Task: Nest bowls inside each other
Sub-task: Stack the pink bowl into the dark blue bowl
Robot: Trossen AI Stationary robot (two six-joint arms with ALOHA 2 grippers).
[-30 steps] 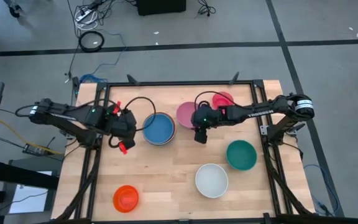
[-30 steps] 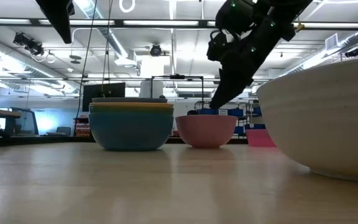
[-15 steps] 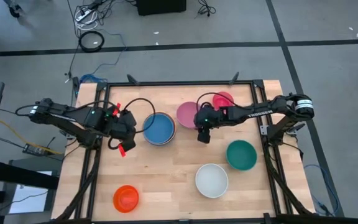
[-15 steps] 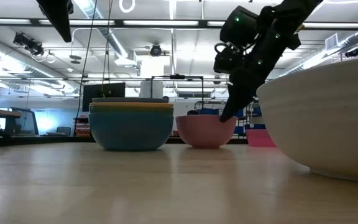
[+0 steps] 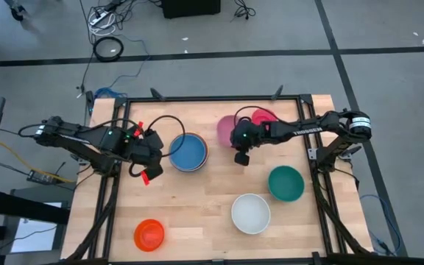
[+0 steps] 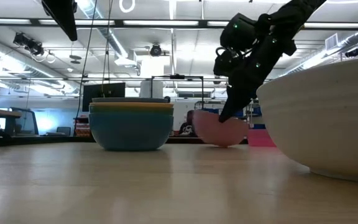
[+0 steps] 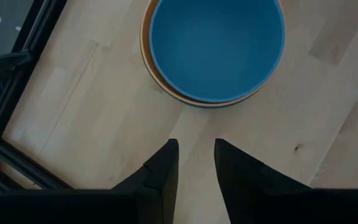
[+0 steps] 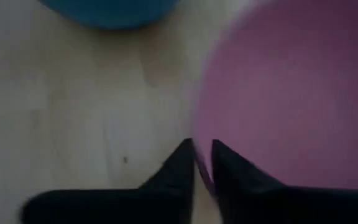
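A: The wooden tabletop (image 5: 197,199) carries the nested stack, with the round blue plastic bowl (image 5: 188,152) on top, and loose bowls: white (image 5: 250,213), teal (image 5: 285,183), red-orange (image 5: 149,234).

B: And the step in hand?

A: Gripping, likely. The right gripper (image 5: 241,157) is clenched on the rim of the round pink plastic bowl (image 6: 219,129), which sits tilted. The left gripper (image 7: 194,158) waits, released, beside the stack.

B: Next move?

A: Probably carrying the pink bowl over the stack.
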